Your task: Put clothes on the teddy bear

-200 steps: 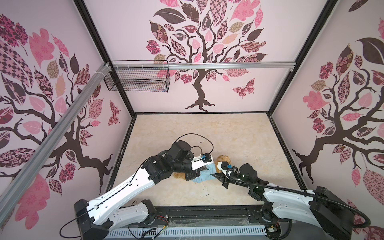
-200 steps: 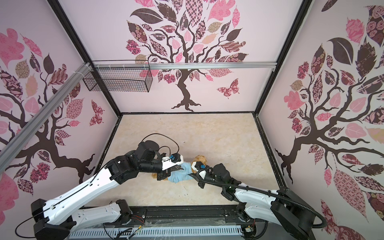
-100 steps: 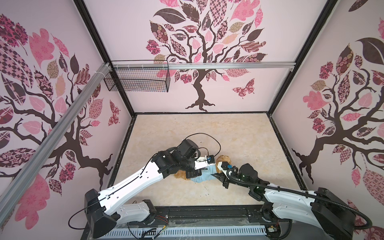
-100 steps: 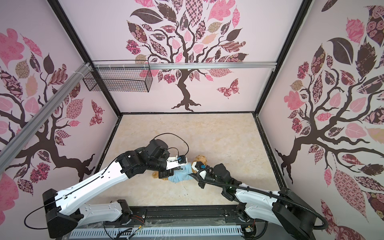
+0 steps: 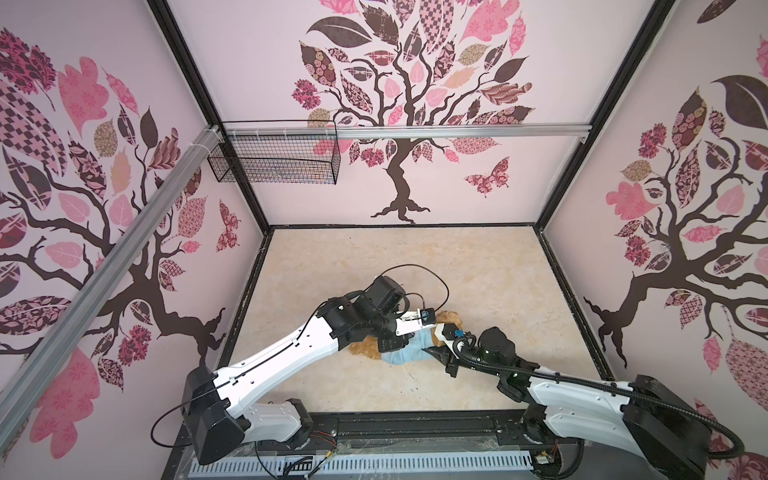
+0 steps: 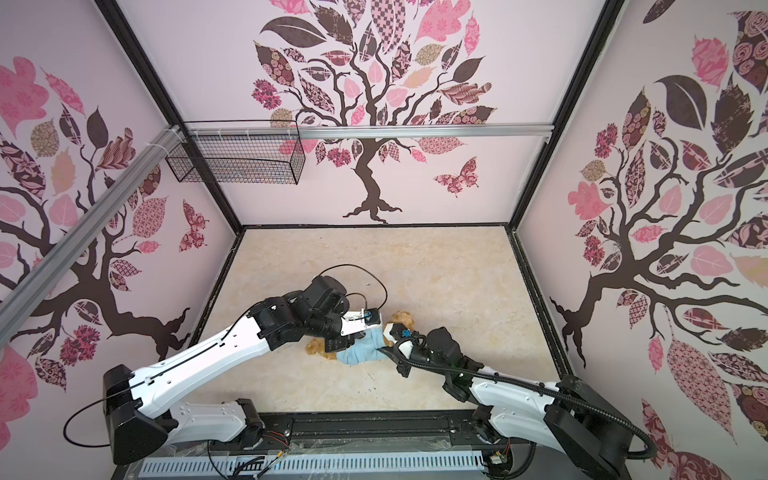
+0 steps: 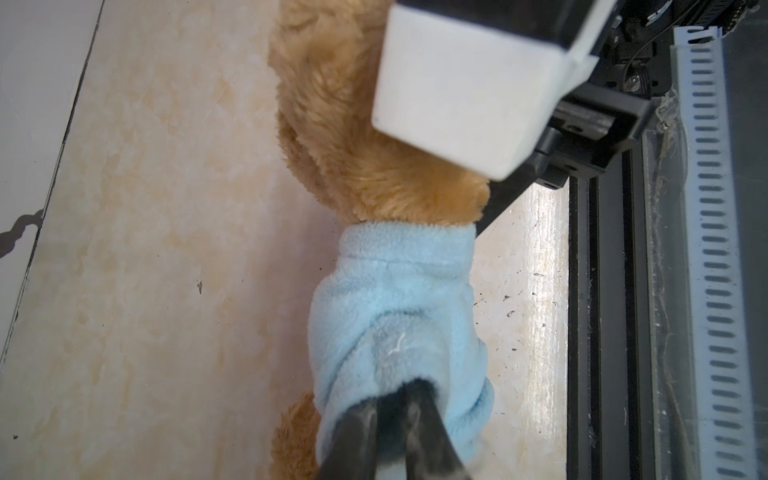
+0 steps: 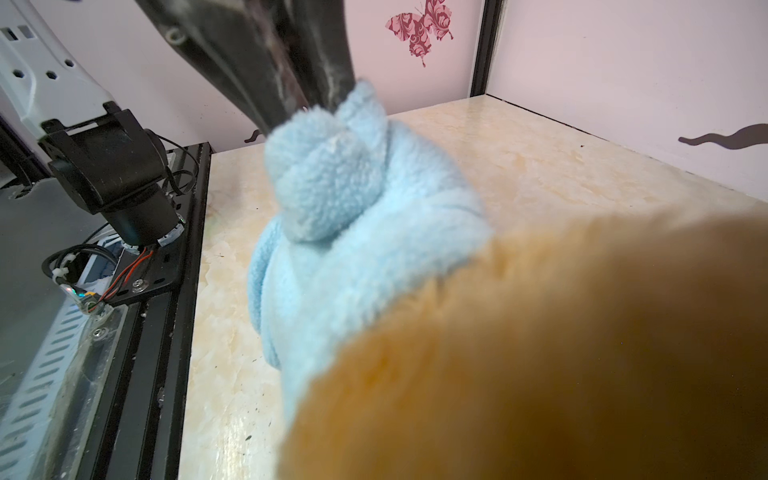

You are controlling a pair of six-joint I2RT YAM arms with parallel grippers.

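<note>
Teddy bear lying, left gripper — opening at shirt

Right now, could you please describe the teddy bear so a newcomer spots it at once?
On the beige marbled table, look where the left arm and right arm meet. The teddy bear lies between them: the only shaggy golden-brown thing, wearing a light-blue shirt.

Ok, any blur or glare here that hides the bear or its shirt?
Right wrist view: the teddy bear sits close to the lens, an out-of-focus mass; the blue shirt is sharper. Left wrist view: the left gripper is smeared at the frame edge, and glare streaks the table. Both top views: sharp, evenly lit.
</note>
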